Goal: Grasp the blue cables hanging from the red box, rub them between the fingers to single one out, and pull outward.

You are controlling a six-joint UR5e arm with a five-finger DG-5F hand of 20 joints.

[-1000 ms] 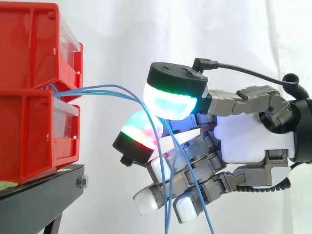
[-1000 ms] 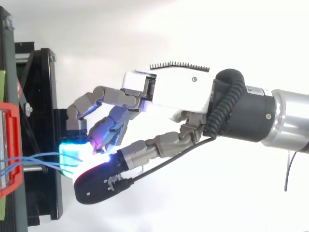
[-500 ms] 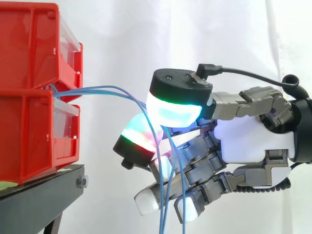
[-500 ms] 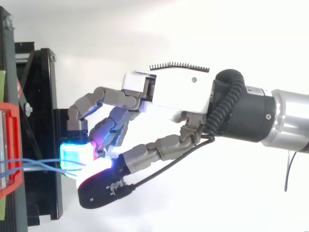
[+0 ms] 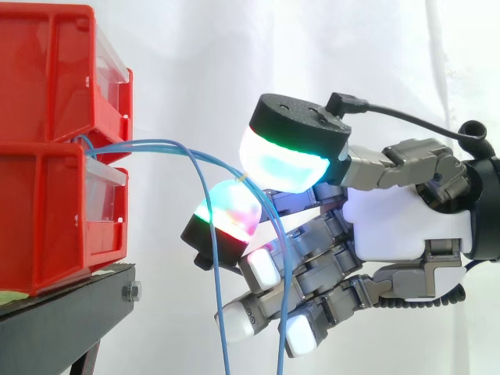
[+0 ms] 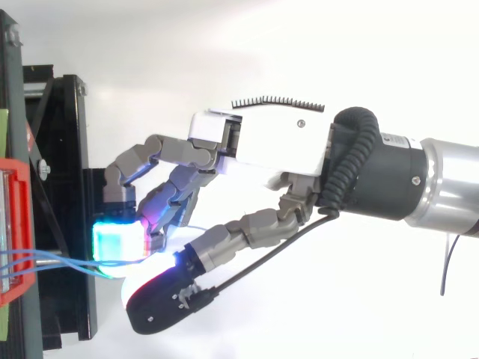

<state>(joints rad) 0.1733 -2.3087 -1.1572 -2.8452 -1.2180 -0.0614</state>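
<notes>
Pinching the blue cables (image 5: 168,144) between thumb pad and one curled fingertip in side view: hand (image 5: 398,223) right of the red box (image 5: 55,156) on black stand (image 5: 70,305). Cables arching from box front to pinch, then hanging down. Top view: hand (image 6: 262,142) curled, cables (image 6: 52,259) stretched across from box (image 6: 15,224) to glowing pads.

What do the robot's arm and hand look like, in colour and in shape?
The hand has a white shell over the palm and grey metal finger links. Its fingertips are thick rounded pads, some with black caps, glowing white, cyan, green and magenta. The arm is a silver cylinder behind a black wrist section.
</notes>
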